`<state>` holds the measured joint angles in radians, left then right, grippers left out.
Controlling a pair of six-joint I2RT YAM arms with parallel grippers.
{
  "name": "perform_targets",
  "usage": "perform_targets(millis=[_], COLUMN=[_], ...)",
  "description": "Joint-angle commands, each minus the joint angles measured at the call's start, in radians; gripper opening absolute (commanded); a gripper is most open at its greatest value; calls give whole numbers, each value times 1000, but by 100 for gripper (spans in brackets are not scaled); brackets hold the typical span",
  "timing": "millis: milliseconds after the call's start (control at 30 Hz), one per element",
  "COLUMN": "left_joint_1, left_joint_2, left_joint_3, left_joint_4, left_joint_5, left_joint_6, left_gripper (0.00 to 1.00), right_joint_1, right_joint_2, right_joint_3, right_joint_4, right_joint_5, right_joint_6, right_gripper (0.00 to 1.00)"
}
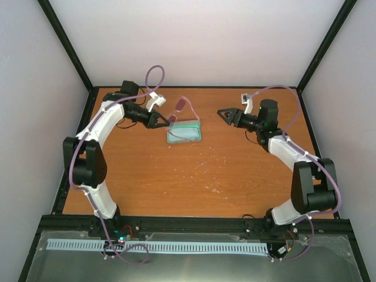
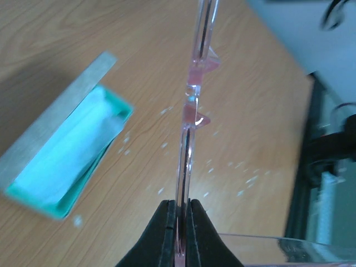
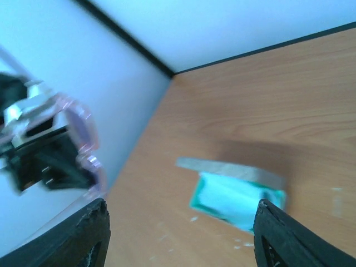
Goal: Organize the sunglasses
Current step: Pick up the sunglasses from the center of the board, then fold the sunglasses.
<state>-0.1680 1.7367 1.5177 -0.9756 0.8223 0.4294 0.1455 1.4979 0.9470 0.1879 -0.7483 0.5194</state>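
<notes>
Pink-red translucent plastic is seen pinched between the fingers of the left hand [image 2: 179, 214], which are pressed together on the frame of the sunglasses [image 2: 192, 111]. The pair is held edge-on in the left wrist view, with the nose pads jutting to one side, and is raised clear of the wooden desk [image 1: 205, 176]. From above, the sunglasses are seen in the air at the far left corner of the open grey case [image 1: 184, 134], which lies on the desk with its teal lining showing and a pale blue cloth [image 2: 67, 158] lying inside it. The right hand [image 1: 222, 113] is held spread, with nothing between its fingers, and is kept well apart from the case on its right side, pointed toward the case and the sunglasses.
</notes>
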Motion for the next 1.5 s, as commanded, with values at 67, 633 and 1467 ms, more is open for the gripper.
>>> perform_targets(millis=[67, 633, 1467], left_joint_1=[3, -82, -94], left_joint_2=[129, 135, 171], left_joint_3=[196, 230, 238], left_joint_4=[-106, -87, -5], left_joint_5=[410, 544, 551], left_joint_6=[-28, -47, -118], left_gripper=[1, 1, 1], right_joint_1=[11, 164, 264], right_joint_2=[114, 453, 503], right_joint_3=[-131, 70, 240], right_joint_4=[788, 1432, 1245], right_joint_5=[-336, -365, -367], right_joint_6=[445, 908, 816], right_gripper=[69, 70, 57])
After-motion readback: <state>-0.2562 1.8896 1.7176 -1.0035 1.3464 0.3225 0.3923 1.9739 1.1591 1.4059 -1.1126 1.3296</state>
